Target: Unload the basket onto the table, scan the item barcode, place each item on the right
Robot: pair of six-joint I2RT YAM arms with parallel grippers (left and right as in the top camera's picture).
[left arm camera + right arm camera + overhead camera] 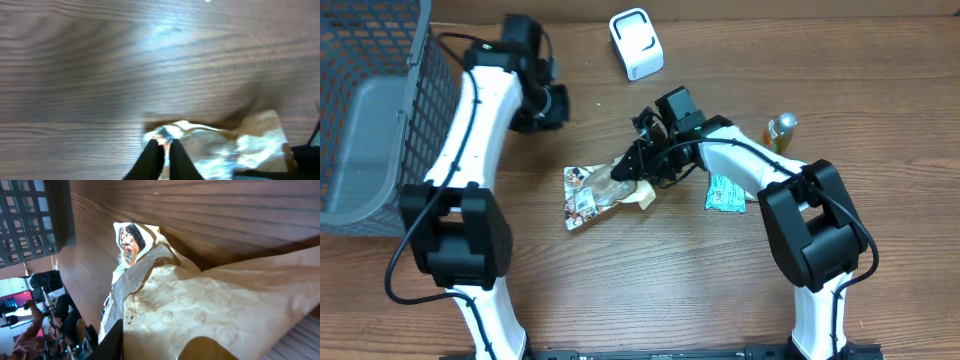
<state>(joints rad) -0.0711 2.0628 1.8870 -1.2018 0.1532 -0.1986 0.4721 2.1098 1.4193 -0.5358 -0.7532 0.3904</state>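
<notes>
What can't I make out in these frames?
Barcode on the snack pouch: too small overhead, blurred in the left wrist view, creased in the right wrist view.
Right gripper: jaws hidden by its own body overhead; the pouch fills about half of the right wrist view.
Teal packet: partly under the right arm, overhead.
Basket: cut off by the left edge, overhead.
</notes>
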